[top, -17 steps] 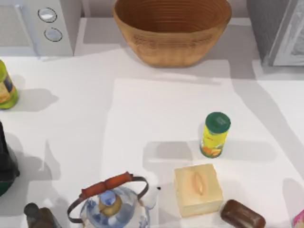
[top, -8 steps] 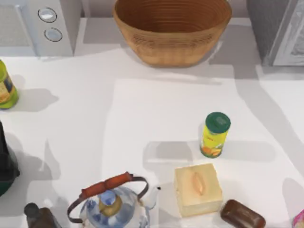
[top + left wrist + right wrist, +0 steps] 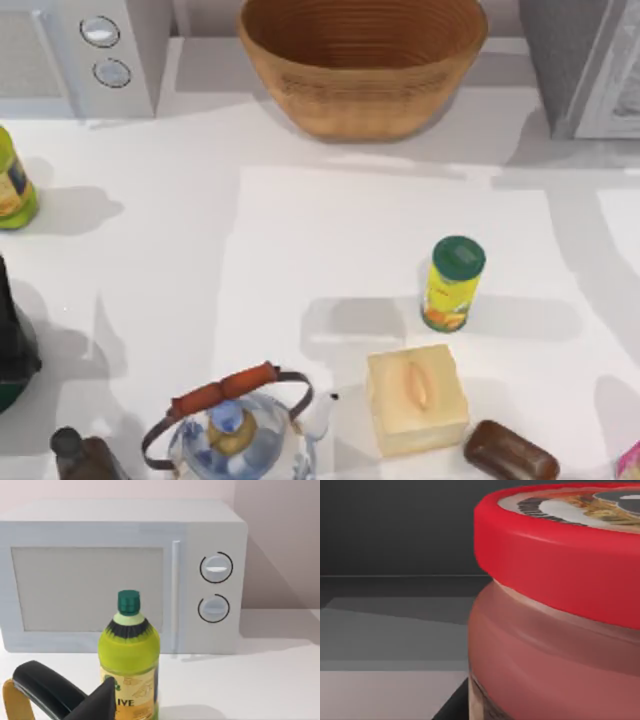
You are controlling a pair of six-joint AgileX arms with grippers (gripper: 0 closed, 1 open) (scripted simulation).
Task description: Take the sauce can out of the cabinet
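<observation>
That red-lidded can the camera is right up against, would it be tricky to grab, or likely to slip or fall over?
Probably rigid: the sauce can shows a smooth, hard-looking wall under a thick red rim. That glossy side may be somewhat slippery, though the overhanging rim could catch a slipping grip. It looks wide and squat, so it likely resists tipping, but would roll if laid down.

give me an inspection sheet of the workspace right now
surface: white table, lit, with shadows.
job's things: sauce can very close to the right wrist camera, dark grey walls behind it; cabinet at the table's far right corner.
clutter: wicker basket, microwave, yellow canister, kettle, tan block, brown bar, green bottle.
grippers: left pincer's dark fingers near the green bottle; spacing unclear.
cables: nothing seen.
surroundings: pale wall behind the microwave.
</observation>
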